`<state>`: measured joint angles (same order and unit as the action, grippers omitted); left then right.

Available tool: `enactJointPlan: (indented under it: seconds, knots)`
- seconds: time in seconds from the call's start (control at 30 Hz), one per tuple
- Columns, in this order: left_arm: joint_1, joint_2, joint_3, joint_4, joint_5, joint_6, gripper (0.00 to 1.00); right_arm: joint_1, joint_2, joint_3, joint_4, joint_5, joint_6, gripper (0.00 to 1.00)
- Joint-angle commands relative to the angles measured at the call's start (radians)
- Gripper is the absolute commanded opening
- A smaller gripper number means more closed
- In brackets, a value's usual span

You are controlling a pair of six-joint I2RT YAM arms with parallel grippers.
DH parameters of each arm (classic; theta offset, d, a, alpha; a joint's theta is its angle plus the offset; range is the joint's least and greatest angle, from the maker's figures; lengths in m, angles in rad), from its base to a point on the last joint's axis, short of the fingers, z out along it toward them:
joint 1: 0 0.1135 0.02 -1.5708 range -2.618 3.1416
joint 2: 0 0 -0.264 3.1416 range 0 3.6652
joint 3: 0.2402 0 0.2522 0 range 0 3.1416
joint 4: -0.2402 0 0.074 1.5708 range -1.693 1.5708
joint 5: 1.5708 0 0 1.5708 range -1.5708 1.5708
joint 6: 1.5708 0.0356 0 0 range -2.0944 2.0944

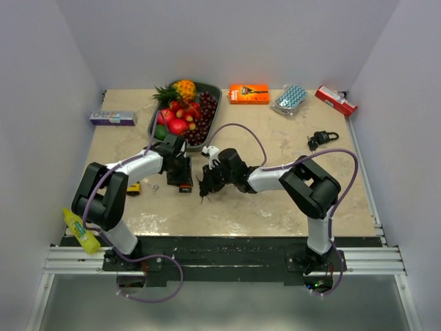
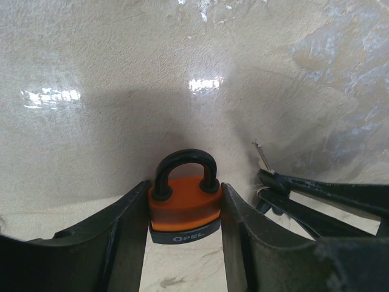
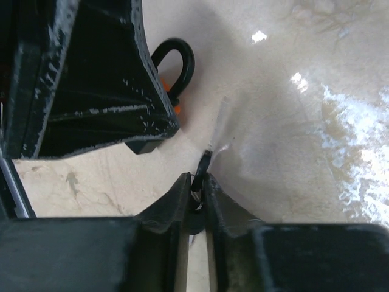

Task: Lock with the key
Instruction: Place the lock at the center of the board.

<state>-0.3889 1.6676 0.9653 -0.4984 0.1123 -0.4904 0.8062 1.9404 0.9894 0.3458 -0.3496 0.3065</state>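
The fingers (image 2: 124,231) of our left gripper (image 2: 185,191) clamp the orange padlock (image 2: 184,207) by its sides, low at centre of the left wrist frame, shackle pointing up the frame. Our right gripper (image 3: 196,180) pinches the key (image 3: 206,160) by its dark head, with the blade just right of the padlock.

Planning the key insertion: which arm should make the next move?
The right arm, probably. Its jaws pinch the key, blade free, just beside the padlock. The left arm has its jaws clamped on the padlock's body, so it should hold steady.
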Motion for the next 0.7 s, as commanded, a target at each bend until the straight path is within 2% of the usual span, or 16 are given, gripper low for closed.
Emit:
enactJointPlan:
  seconds: [0.0,0.07,0.17,0.33,0.4,0.5,0.67]
  knots:
    - [-0.005,0.04,0.007,-0.009,-0.01,-0.017,0.28,0.004,0.002,0.054,0.042,0.018,0.014,0.22]
    - [-0.005,0.035,0.007,-0.02,-0.017,-0.016,0.31,0.004,0.003,0.058,0.039,0.018,0.019,0.29]
    - [-0.005,0.029,0.007,-0.029,-0.026,-0.013,0.4,0.004,-0.006,0.06,0.024,0.021,0.022,0.33]
    - [-0.004,0.009,0.019,-0.046,-0.022,0.003,0.57,0.004,-0.027,0.077,0.002,0.027,0.039,0.48]
    - [-0.002,-0.008,0.024,-0.052,-0.02,0.003,0.65,0.004,-0.049,0.091,-0.01,0.027,0.04,0.48]
    - [0.014,-0.026,0.041,-0.058,-0.022,0.006,0.73,0.002,-0.092,0.094,-0.034,0.028,0.031,0.58]
    - [0.045,-0.106,0.091,-0.063,0.013,0.036,0.8,-0.021,-0.188,0.098,-0.129,0.049,-0.032,0.64]
